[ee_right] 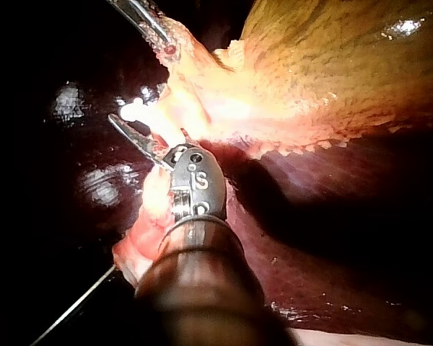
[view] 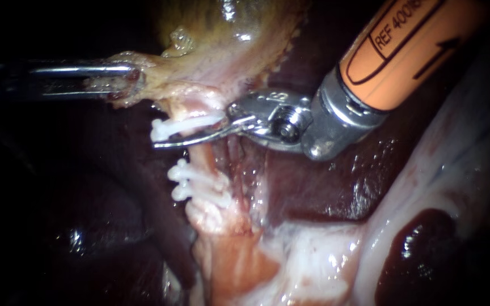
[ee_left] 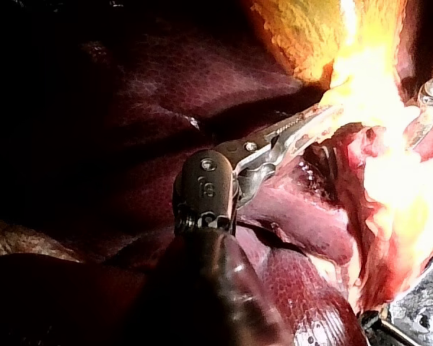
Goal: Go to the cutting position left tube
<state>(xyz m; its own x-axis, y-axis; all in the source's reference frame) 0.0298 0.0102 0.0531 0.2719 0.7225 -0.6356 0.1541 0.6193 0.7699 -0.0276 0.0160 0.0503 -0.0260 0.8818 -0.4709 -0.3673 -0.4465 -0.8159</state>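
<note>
Right instrument (view: 188, 134): orange shaft cut off by the endoscope view's edge at 1 o'clock. Left instrument (view: 131, 80): shaft lost in darkness toward 9 o'clock, tip buried in gallbladder (view: 222, 34) tissue. Gallbladder: cropped at 12 o'clock; glare-washed in the left wrist view.

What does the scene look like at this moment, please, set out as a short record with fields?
left instrument: shut on the ragged edge of the gallbladder
right instrument: open; one blade crosses in front of the tube
upper clip: white, on the tube just above that blade
lower clips: white cluster on the tube below the blade
liver: dark, behind the tube
</note>
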